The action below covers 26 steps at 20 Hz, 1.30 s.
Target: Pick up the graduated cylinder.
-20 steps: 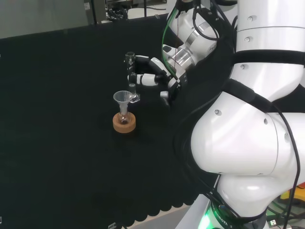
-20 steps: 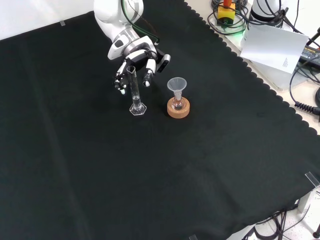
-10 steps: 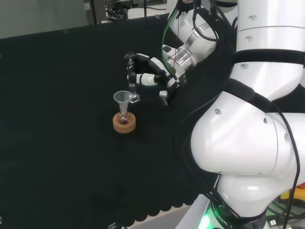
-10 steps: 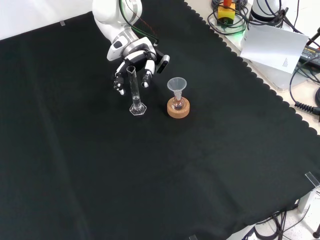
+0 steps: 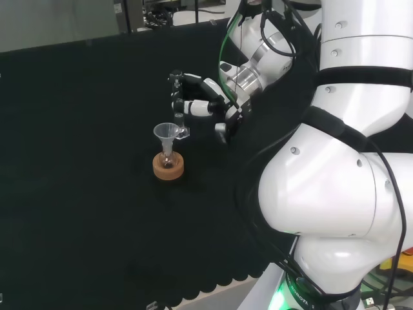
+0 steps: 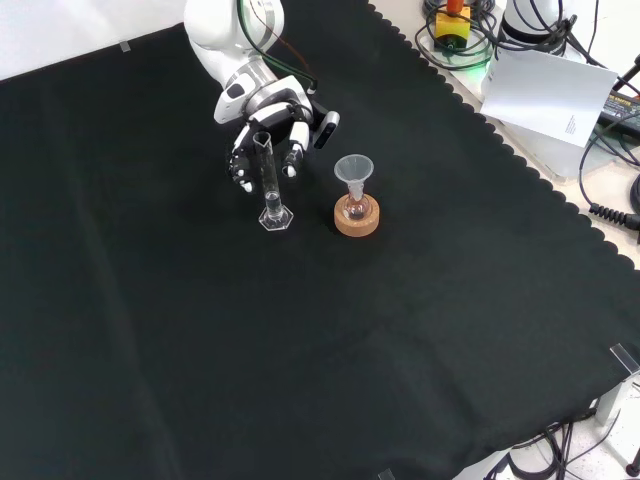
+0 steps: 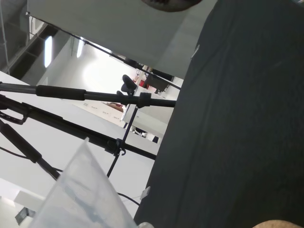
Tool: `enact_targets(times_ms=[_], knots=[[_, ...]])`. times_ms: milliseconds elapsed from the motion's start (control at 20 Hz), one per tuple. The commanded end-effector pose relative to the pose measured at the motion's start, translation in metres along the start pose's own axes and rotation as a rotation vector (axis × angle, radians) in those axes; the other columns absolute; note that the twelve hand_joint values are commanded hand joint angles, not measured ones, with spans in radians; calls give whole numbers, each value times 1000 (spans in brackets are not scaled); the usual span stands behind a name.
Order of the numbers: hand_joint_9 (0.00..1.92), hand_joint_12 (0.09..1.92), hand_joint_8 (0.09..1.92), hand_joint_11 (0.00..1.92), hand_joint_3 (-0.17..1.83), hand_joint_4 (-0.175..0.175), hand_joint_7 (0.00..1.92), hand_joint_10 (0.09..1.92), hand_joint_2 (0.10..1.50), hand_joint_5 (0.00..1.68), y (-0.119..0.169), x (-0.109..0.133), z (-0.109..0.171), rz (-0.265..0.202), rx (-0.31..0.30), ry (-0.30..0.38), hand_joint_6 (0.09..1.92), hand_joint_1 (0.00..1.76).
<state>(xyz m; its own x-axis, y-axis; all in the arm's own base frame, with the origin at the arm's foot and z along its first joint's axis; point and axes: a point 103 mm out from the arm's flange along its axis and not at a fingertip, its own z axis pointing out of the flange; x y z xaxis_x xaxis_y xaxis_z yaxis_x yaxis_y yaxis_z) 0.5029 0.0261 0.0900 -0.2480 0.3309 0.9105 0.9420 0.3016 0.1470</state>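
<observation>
The graduated cylinder point(image 6: 268, 182) is a thin clear tube on a hexagonal foot, standing upright on the black cloth. In the head view the graduated cylinder point(image 5: 179, 123) rises just behind the funnel. The hand point(image 6: 264, 108) sits behind the tube's upper part, with fingers point(image 6: 293, 160) reaching down on both sides of it. In the head view the hand point(image 5: 210, 97) stretches its fairly straight fingers point(image 5: 187, 106) to the tube from the right. I cannot see them curled round it. The foot rests on the cloth.
A small flask with a clear funnel point(image 6: 352, 168) in its neck stands on a cork ring point(image 6: 357, 218), just right of the cylinder in the front view. In the head view the funnel point(image 5: 166, 132) and the cork ring point(image 5: 168, 166) stand close in front of the cylinder. The arm's white links point(image 5: 342, 194) stand at right.
The hand has crept slightly closer to the cylinder's upper part. The cylinder, funnel and cork ring have not moved.
</observation>
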Motion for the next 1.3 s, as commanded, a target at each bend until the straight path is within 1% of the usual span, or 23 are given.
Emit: enact_targets(times_ms=[50,350,750,1300], knots=[[729,1207,590,515,-175,-10,535,492,1027,527,2,-2,3,0,-8,28,558,1169],[748,1191,584,541,-175,-10,548,475,1034,532,2,-7,7,1,-10,50,600,1180],[756,1189,584,547,-175,-10,553,473,1042,534,2,-8,9,2,-8,55,612,1186],[806,1159,587,600,-175,-11,579,450,1066,536,2,-9,10,9,-9,49,678,1207]])
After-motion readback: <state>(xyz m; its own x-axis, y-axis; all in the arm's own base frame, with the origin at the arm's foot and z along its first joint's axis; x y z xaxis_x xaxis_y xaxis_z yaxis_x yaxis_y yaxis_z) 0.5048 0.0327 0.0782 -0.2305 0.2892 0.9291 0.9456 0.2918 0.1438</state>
